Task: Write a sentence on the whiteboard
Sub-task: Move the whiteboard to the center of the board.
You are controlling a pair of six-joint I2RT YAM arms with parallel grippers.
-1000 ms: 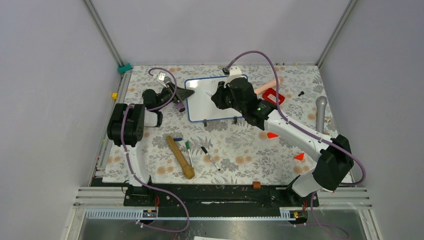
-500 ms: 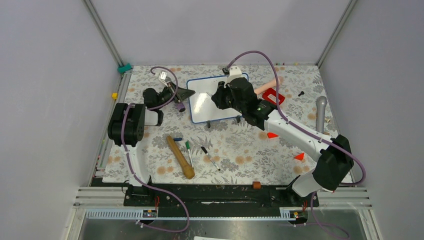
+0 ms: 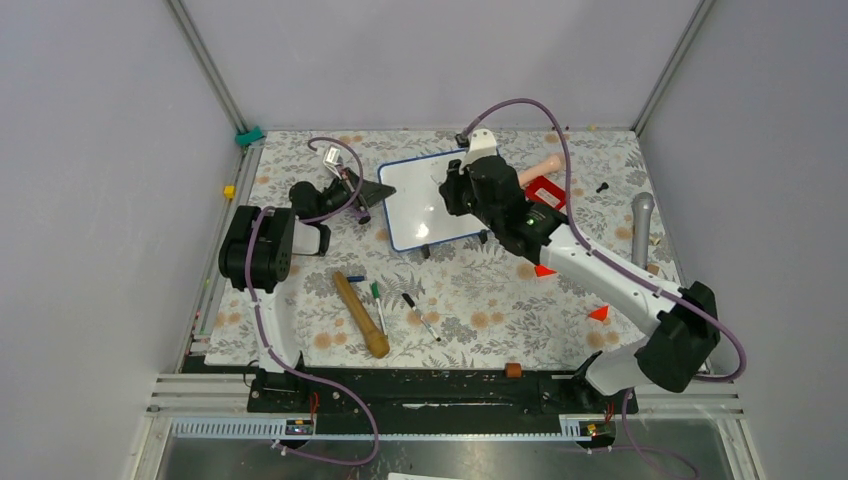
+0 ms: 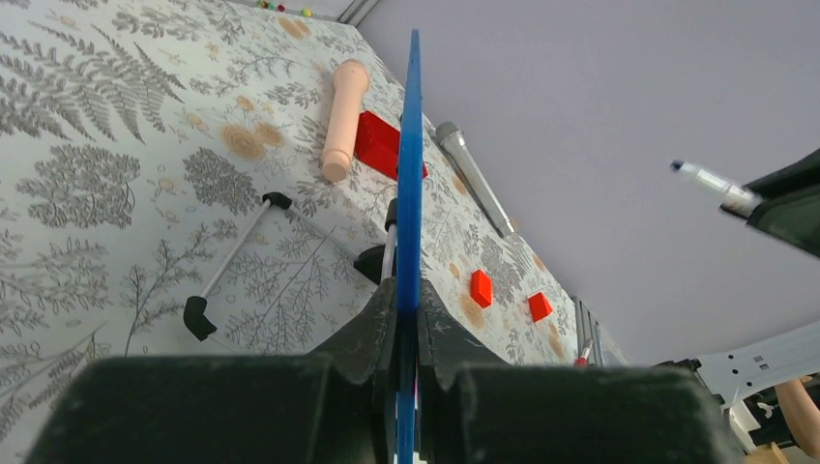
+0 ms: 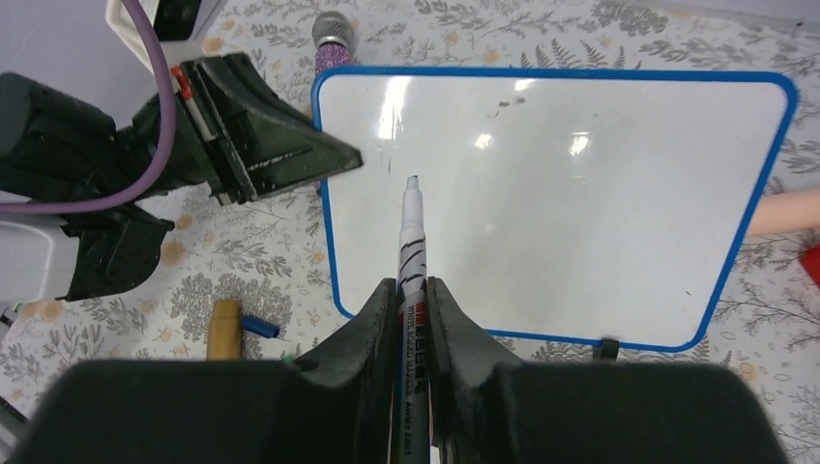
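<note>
Bringing the marker [image 5: 410, 232] down squarely is what matters here. Its tip hangs over the left part of the whiteboard [image 5: 600, 193], and I judge it is not yet touching the white face. Your right gripper [image 5: 413, 300] is pinching the marker barrel, with the tip pointing away from the wrist. Your left gripper [image 4: 407, 300] is clamped on the board's left blue edge and holds it tilted up at the far middle of the counter [image 3: 470, 290]. I cannot tell whether the board's two black feet rest on the counter. No sentence shows on the board, only a few faint specks near the top middle, so the task looks barely begun.

Start nearer the top-left corner than where the tip points now, so the whole sentence will fit. Press lightly: the board is gripped at one edge only, and could shift under a firm push, which would break the line. Hold the left grip firm while you write, and draw the tip across the face rather than into it. Mind the left gripper's body, which sits just beside your starting point.
</note>
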